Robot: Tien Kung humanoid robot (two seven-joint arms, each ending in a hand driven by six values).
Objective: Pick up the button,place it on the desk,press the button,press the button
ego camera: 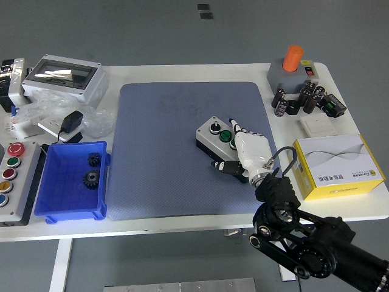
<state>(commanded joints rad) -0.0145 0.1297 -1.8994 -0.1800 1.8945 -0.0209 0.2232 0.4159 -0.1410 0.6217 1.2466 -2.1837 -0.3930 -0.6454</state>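
The button box [211, 136] is a small grey box with a black button [214, 128] and a green button [225, 135]. It lies on the blue mat [164, 134], right of centre. My right hand [245, 146], white with black finger joints, rests over the box's right end. Most of its fingers are curled under, and one finger [234, 126] points out just right of the green button. The thumb [220, 165] lies on the mat in front of the box. The hand is closing on the box. It hides the box's right end. My left arm is out of view.
A blue bin [61, 182] with two gears and a coloured-button panel [12, 176] sit at the left. A clear-lid enclosure [64, 76] is at the back left. A yellow box [337, 165], several capacitors [304, 97] and a grey box with an orange knob [292, 67] stand at the right.
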